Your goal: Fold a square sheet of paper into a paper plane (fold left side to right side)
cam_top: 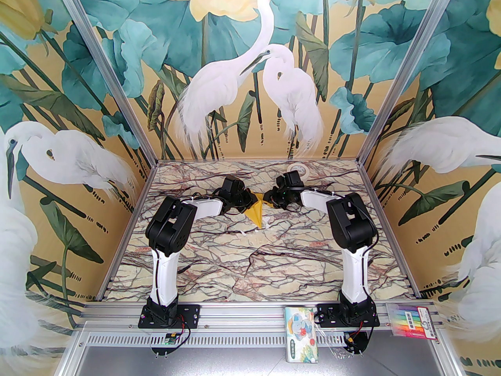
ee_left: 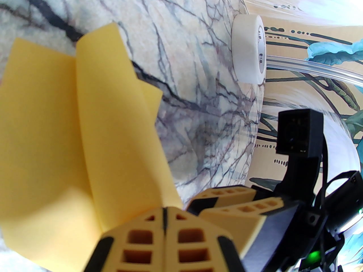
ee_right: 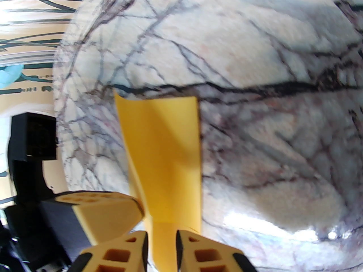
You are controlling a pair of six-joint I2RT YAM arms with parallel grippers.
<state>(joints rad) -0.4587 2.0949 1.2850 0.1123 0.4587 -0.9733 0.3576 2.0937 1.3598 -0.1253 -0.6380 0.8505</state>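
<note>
Some of the paper plane (cam_top: 257, 213), twelve o'clock end, hidden from us | left fingers (ee_left: 141, 237) clenched on yellow crease | right fingers (ee_right: 204, 255) parted

Seen from above, the far end of the paper plane (cam_top: 256, 210) is lost behind the left end effector (cam_top: 245, 201) and right end effector (cam_top: 271, 202), and a wrist camera masks part of the tape roll (cam_top: 301, 167). The left wrist view crops the paper's left side. In the right wrist view the bench (ee_right: 283, 152) blurs, and fingertip contact with the paper cannot be told.
</note>
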